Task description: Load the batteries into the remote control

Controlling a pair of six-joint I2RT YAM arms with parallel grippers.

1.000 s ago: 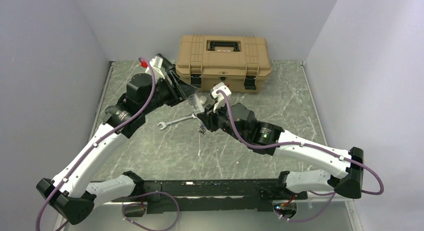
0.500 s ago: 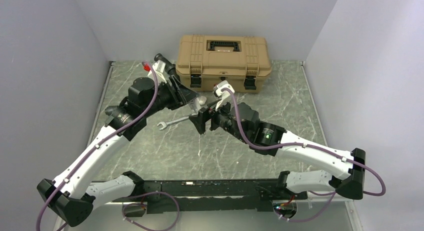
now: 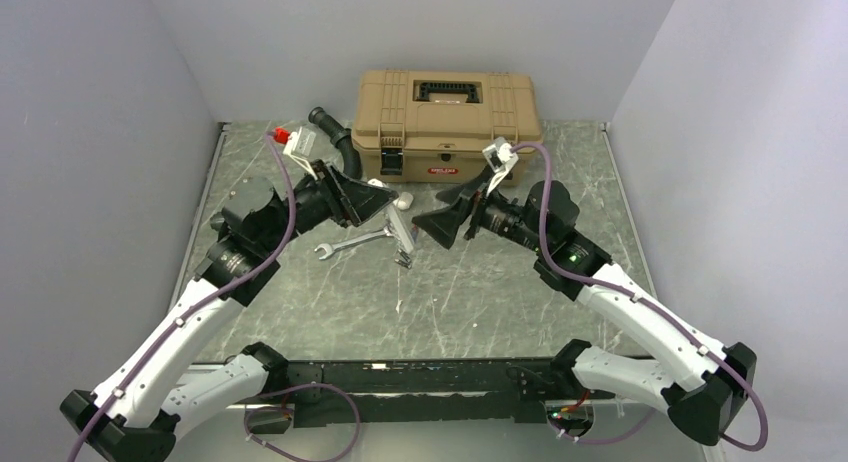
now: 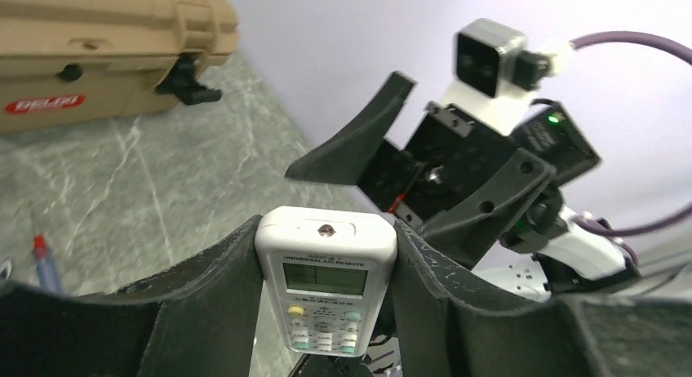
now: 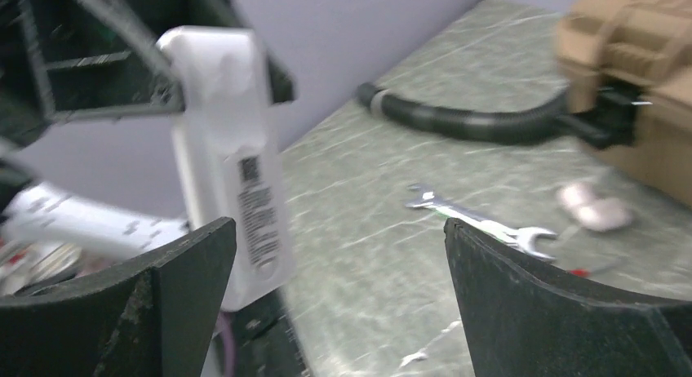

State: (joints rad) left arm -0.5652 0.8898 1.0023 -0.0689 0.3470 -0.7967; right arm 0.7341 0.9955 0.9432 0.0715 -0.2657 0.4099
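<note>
We are holding the remote control off the tabletop, over the wrench. Our left fingers are pinching its two long sides, with the display turned toward that wrist. Our right fingers are spread wide and gripping nothing, facing the remote's labelled back. We are judging that the battery cover comes next. That step is calling for a firm left pinch and a squarely presented back. One right fingertip can then push along the cover's length without twisting the remote loose.
</note>
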